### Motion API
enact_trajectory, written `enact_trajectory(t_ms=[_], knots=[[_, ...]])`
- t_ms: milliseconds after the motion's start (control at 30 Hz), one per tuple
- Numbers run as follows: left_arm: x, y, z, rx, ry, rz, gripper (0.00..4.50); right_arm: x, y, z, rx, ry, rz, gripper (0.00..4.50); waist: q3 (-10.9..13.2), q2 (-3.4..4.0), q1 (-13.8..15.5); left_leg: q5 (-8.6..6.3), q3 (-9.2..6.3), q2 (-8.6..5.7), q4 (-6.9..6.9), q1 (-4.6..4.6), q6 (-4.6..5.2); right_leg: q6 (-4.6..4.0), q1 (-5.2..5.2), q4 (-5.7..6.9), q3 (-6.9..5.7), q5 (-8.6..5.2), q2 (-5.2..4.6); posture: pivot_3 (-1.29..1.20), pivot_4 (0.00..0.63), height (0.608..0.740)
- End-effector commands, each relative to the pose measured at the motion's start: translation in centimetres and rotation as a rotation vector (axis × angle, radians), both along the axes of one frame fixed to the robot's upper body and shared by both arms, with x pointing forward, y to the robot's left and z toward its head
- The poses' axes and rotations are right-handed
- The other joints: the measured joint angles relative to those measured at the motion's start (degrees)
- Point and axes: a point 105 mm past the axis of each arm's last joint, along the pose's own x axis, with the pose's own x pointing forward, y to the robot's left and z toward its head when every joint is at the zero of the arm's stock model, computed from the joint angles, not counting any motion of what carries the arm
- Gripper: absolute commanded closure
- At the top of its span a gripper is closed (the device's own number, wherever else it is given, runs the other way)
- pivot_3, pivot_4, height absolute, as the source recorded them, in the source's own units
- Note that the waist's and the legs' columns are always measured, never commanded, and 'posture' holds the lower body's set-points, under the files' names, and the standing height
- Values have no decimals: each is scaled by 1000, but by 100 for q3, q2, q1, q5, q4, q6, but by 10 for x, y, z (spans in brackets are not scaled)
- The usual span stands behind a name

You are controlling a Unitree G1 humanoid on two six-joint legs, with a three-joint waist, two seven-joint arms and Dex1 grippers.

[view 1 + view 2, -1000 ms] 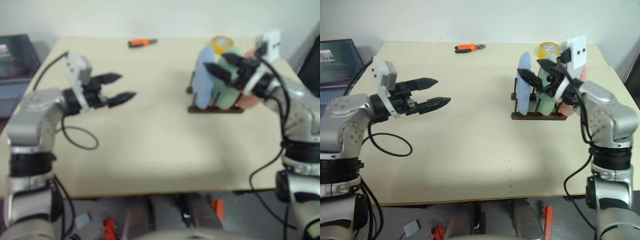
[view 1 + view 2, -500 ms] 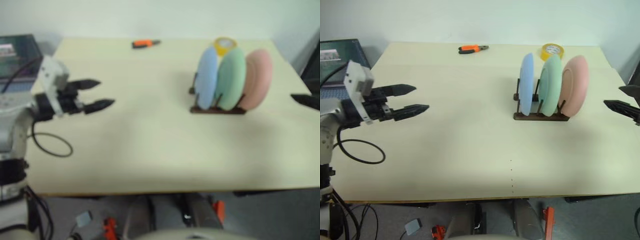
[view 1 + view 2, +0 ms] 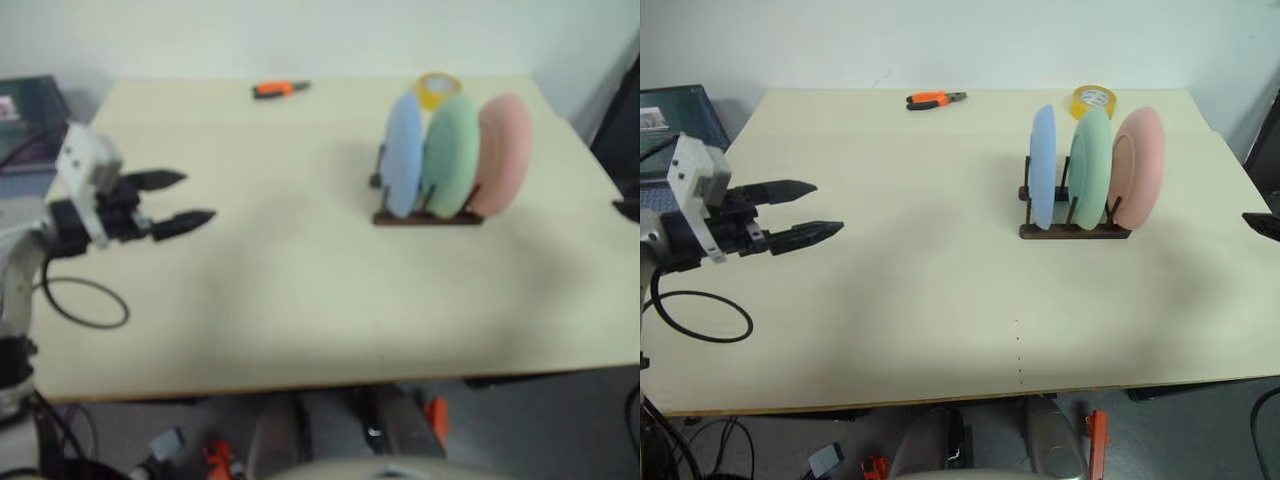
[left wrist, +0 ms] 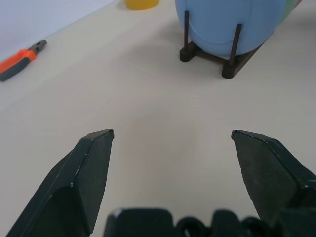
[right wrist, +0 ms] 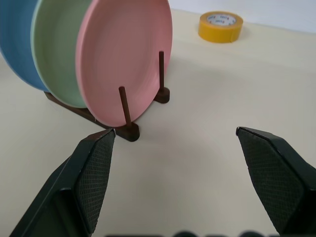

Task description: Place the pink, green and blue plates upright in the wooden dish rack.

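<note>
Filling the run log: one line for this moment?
plates: three upright in rack | left gripper: open, empty | right gripper: open, empty

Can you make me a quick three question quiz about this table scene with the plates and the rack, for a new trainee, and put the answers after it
1. True or false: all three plates stand upright in the wooden dish rack.
2. Which plate is nearest the right gripper? A) blue plate B) green plate C) pink plate
3. Name the orange-handled tool near the table's far edge.

Key:
1. True.
2. C; the green plate is in the middle and the blue one on the far side, toward the left gripper.
3. Pliers. The yellow tape roll lies behind the rack. Both grippers are open and empty.
</note>
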Motion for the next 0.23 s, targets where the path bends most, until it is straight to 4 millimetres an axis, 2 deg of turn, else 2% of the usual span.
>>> enact_trajectory(t_ms=[33,233], knots=[[-9,2,19,9,-67,5,277,-3,-3,8,-8,-28,2,234,0,0,3,0,1,0,0,0,0,0,0,0,1,0,-1,0,150,740],[-12,10,18,21,-47,39,277,0,-2,0,-2,-16,1,234,0,1,-1,0,4,-1,2,6,0,1,2,4,2,1,-1,0,150,740]])
